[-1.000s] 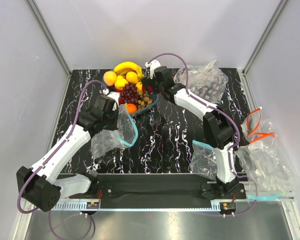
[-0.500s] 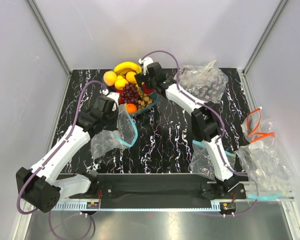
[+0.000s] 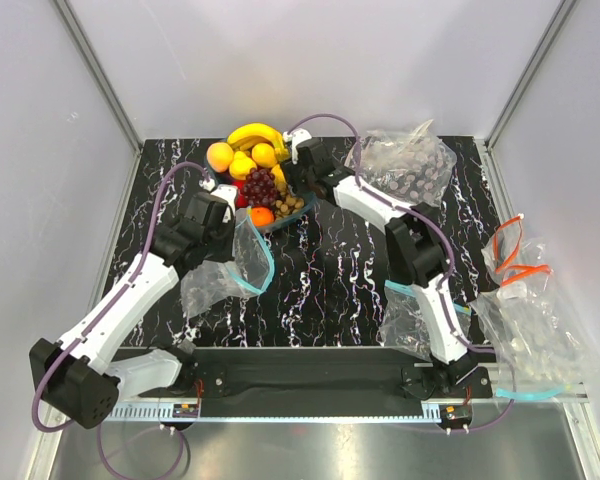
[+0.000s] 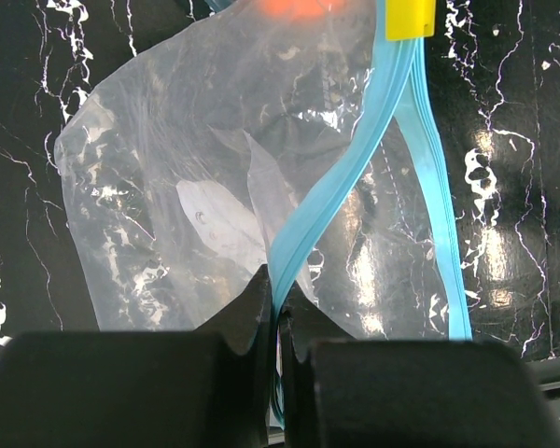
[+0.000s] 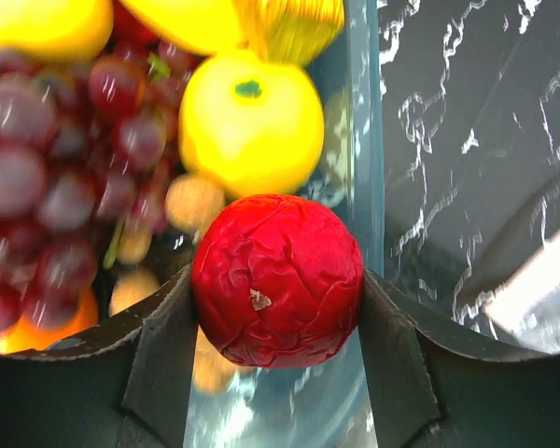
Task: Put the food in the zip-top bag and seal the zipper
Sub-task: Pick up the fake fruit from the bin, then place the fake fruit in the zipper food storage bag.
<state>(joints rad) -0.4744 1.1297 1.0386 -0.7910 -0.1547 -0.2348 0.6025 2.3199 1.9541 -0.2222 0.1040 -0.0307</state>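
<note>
The right gripper point(image 5: 276, 303) clamps a wrinkled red toy apple point(image 5: 278, 266) over the rim of the blue-tinted clear bowl point(image 5: 364, 131). The bowl holds purple grapes point(image 5: 37, 177), round yellow fruits point(image 5: 252, 121), tan nuts point(image 5: 194, 201), an orange point(image 3: 263, 214) and a banana point(image 3: 252, 133). Just beside the bowl, the left gripper point(image 4: 278, 313) pinches the light-blue zipper strip point(image 4: 355, 159) of the clear plastic bag point(image 4: 159, 187).

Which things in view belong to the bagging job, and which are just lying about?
In the job: zip-top bag, its zipper pinched in the left tool; red apple clamped in the right tool; banana, grapes and other fruit in the bowl.
Lying about: crumpled clear bag at the far right; blue-strip bag at the near right; orange-strip bags off to the right.
</note>
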